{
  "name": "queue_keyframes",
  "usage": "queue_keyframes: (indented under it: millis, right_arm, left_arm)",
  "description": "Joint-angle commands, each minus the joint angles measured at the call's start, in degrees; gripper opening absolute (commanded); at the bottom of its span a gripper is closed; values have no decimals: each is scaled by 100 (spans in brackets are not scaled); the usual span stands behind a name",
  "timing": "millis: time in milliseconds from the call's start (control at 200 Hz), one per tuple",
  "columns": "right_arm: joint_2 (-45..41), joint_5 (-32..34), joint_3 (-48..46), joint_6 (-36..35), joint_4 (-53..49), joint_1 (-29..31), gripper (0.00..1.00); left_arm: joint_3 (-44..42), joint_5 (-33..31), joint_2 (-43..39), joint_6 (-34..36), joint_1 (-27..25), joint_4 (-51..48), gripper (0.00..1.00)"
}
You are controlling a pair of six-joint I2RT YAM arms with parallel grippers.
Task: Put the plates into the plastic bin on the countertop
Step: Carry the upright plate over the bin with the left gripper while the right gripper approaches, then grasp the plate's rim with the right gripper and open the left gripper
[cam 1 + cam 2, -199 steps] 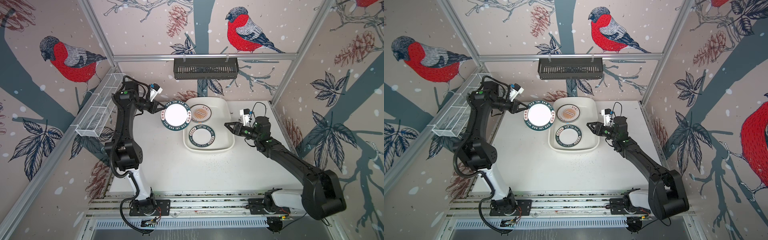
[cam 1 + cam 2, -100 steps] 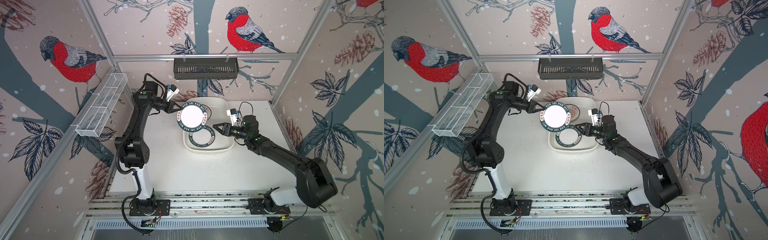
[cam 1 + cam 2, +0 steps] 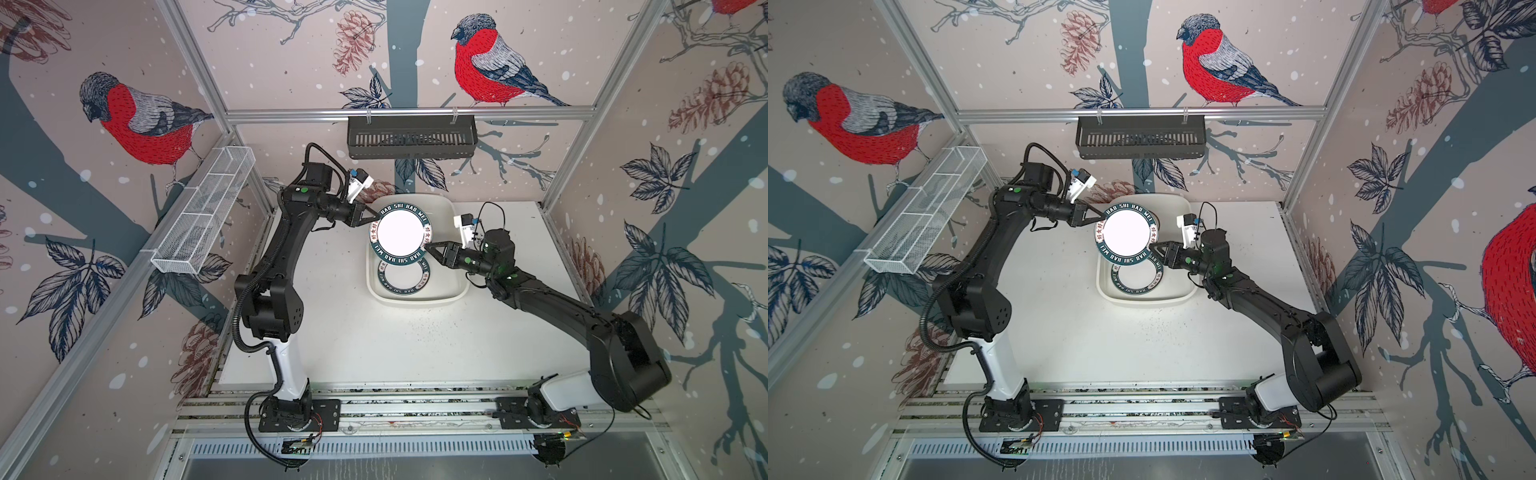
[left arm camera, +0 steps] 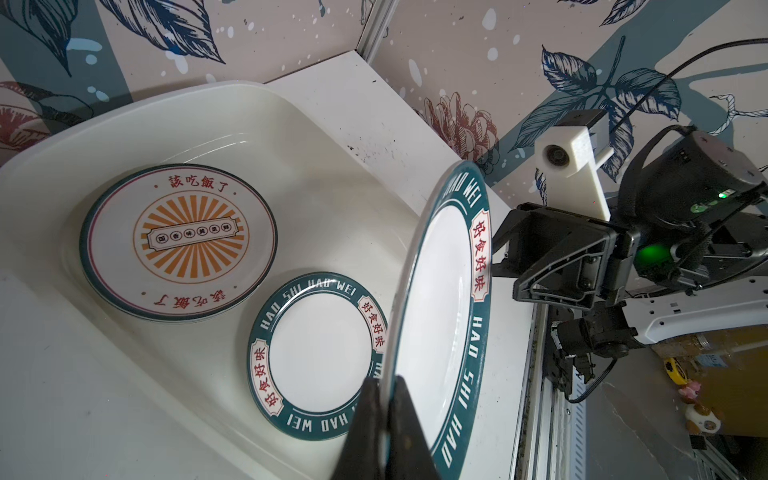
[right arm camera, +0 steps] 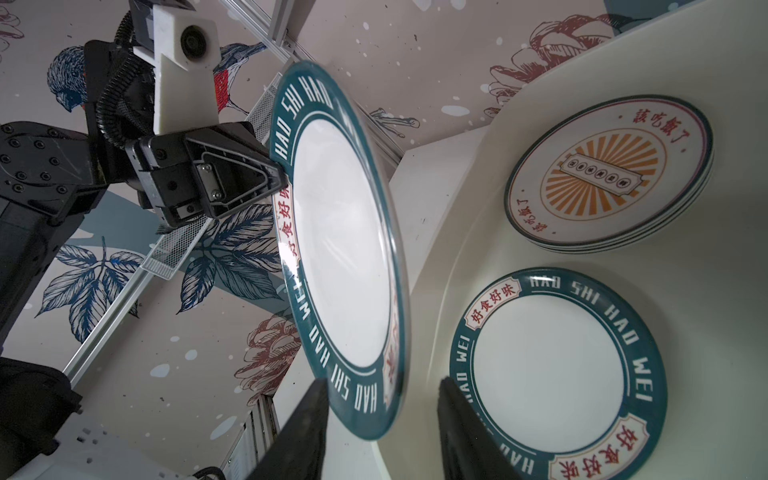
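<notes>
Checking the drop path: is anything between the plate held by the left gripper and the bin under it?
No barrier. The held plate hangs over the plastic bin, pinched by the left gripper. Below lie the sunburst stack and a lettered plate, so it should land on those. The right gripper has open jaws straddling its opposite rim.

Plate [image 3: 401, 234] over bin [image 3: 456, 286]; countertop [image 3: 395, 345] clr

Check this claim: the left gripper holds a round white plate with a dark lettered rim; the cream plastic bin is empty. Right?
The cream plastic bin is not empty: the left wrist view shows orange-sunburst white plates and another dark-rimmed lettered plate inside it.
</notes>
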Motion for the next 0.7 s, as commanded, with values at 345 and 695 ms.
queue_keyframes:
  millis: [345,695]
  right_arm:
    - [-7,-110,-171,372,731,-61,34]
    - [46,-206,-294,580,1067,-141,24]
  left_arm:
    - [-316,314,-307,-248,-116,615,0]
    - [-297,22,-338,-177,-371,615,0]
